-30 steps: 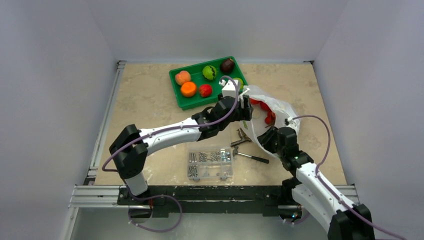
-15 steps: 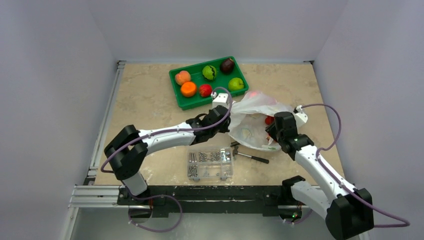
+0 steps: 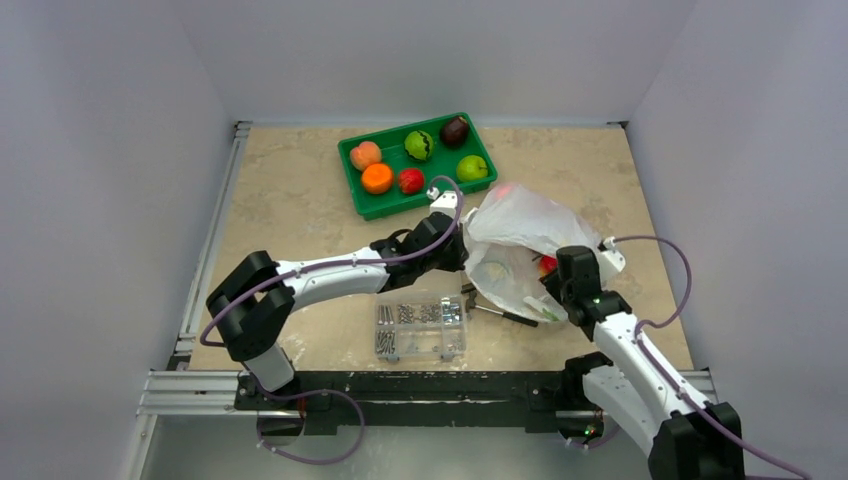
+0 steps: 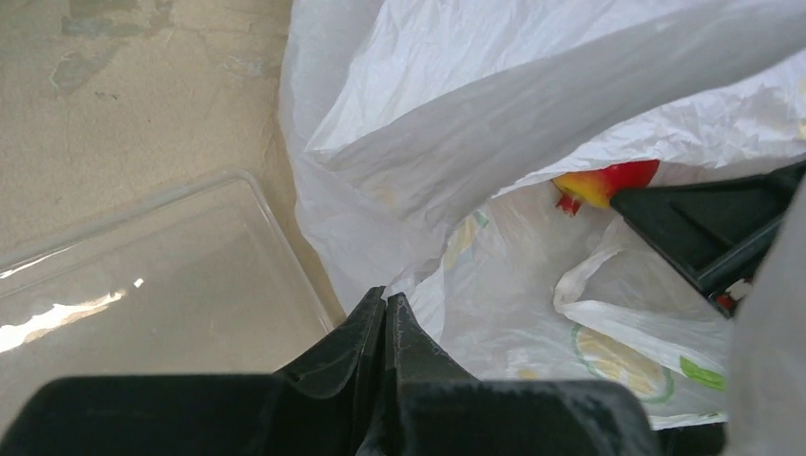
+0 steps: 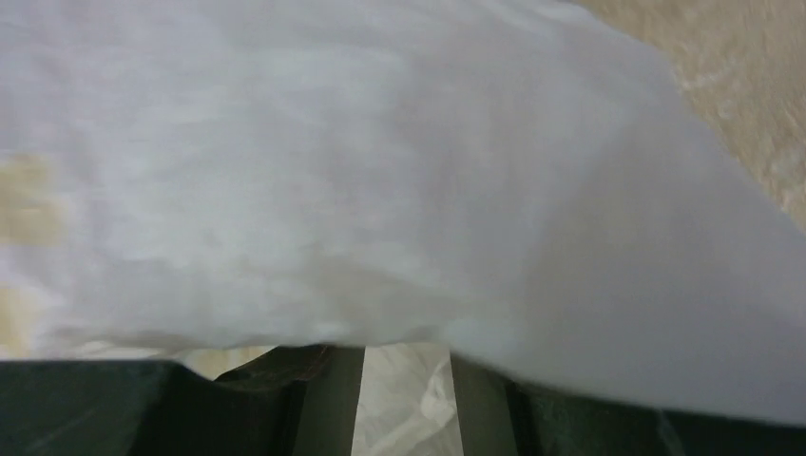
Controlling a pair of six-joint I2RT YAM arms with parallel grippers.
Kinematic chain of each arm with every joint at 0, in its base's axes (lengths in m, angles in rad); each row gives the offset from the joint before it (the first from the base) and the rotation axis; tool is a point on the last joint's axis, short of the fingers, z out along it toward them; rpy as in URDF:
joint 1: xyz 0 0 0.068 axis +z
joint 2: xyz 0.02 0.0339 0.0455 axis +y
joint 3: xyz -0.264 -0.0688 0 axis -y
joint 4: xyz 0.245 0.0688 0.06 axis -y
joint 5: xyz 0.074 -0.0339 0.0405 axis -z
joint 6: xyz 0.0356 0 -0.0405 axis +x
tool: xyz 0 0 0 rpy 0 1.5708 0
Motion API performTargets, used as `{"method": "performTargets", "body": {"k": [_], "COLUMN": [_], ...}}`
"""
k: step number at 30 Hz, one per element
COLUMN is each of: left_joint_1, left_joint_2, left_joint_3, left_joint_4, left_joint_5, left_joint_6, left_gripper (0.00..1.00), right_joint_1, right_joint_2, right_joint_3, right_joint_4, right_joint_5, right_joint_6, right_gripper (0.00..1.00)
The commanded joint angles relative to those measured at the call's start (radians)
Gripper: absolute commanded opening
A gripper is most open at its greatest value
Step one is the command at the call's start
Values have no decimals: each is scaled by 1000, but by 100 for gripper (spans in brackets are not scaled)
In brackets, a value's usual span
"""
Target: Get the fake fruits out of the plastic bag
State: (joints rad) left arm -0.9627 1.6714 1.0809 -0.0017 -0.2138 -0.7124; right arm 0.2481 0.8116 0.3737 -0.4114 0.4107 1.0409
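plastic bag [image 3: 515, 215] lies right of the screw box [image 3: 421, 325], before the tray [image 3: 393, 150], a fruit [image 4: 608, 180] inside.

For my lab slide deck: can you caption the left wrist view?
Left gripper pinches the plastic bag beside the clear box; a red-yellow fake fruit shows inside.

Beige table [image 3: 290, 205], green tray [image 3: 390, 208], screw box [image 3: 420, 326], plastic bag [image 3: 515, 222]

We've got a beige, marble-look table [image 3: 290, 210] boxed in by plain pale grey walls [image 3: 100, 200] (left, back and right). A metal rail [image 3: 213, 228] runs down its left edge, and an aluminium bar [image 3: 190, 390] crosses the near side. The light's soft and even.
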Motion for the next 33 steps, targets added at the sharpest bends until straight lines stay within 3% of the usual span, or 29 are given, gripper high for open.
{"method": "performTargets", "body": {"k": [1,4,9,15,18,22,24,26,29,33], "left_joint_1": [-2,-2,-2,-3,-2,-2,-2,-2,-2,-2], "left_joint_2": [-5,2,-3,6,15,21,22,22,21,13], "left_joint_3": [51,86,121,153,155,152,147,146,141,131], "left_joint_4": [46,28,15,4,3,4,4,4,4,3], "left_joint_5": [77,103,128,140,154,157,157,157,159,159], "left_joint_6": [-2,5,10,21,12,11,13,16,14,13], "left_gripper": [0,0,0,0,0,0,0,0,0,0], "right_joint_1": [-3,-2,-2,-2,-3,-3,-3,-6,-59,-92], "right_joint_2": [46,68,100,280,319,330,332,335,343,394], "right_joint_3": [188,247,266,325,344,348,338,322,306,302], "right_joint_4": [40,14,117,152,112,47,35,26,46,75], "right_joint_5": [2,-53,-159,-191,-58,92,135,176,134,19], "right_joint_6": [-248,-292,-371,-400,-361,-314,-304,-289,-280,-290], "right_gripper": [39,45,57,54,52,56,63,76,89,91]}}
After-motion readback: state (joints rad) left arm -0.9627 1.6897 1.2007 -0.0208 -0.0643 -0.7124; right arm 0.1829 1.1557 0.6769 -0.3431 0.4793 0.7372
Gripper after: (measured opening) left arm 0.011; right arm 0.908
